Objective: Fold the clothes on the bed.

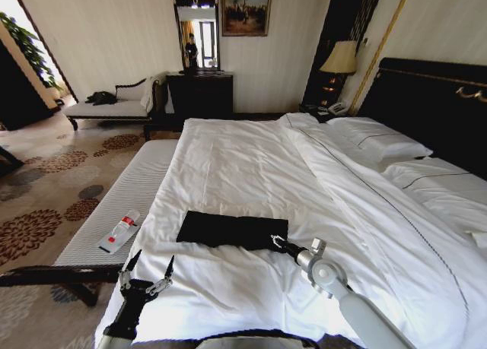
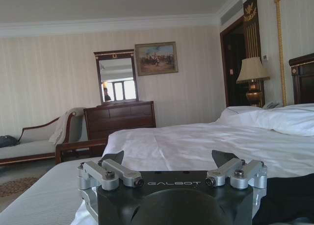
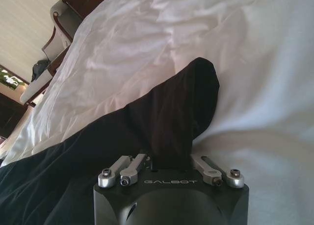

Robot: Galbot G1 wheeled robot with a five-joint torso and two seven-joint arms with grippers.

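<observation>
Right gripper (image 1: 277, 241) pinches the folded shirt's (image 1: 228, 230) edge near the bed's (image 1: 251, 166) foot; left gripper (image 1: 148, 272) hovers open at the corner.

A: Walls?
B: Pale striped paper. Framed painting (image 1: 246, 9) hung next to a tall mirror (image 1: 195, 31), dark dresser (image 1: 200, 93) under the mirror.

A: Floor?
B: Light carpet (image 1: 53, 183) w/ brown flower pattern, robot's left side.

A: Other furniture?
B: Pale ribbed bench (image 1: 122, 206) w/ dark wood frame in the foreground; a bottle (image 1: 122, 229) lies on it. Chaise (image 1: 114, 106) by the far wall, dark bundle on its seat.

A: Light?
B: Lamp (image 1: 340, 60) w/ cream shade in the corner, phone (image 1: 336, 108) just below. Daylight in from the left.
</observation>
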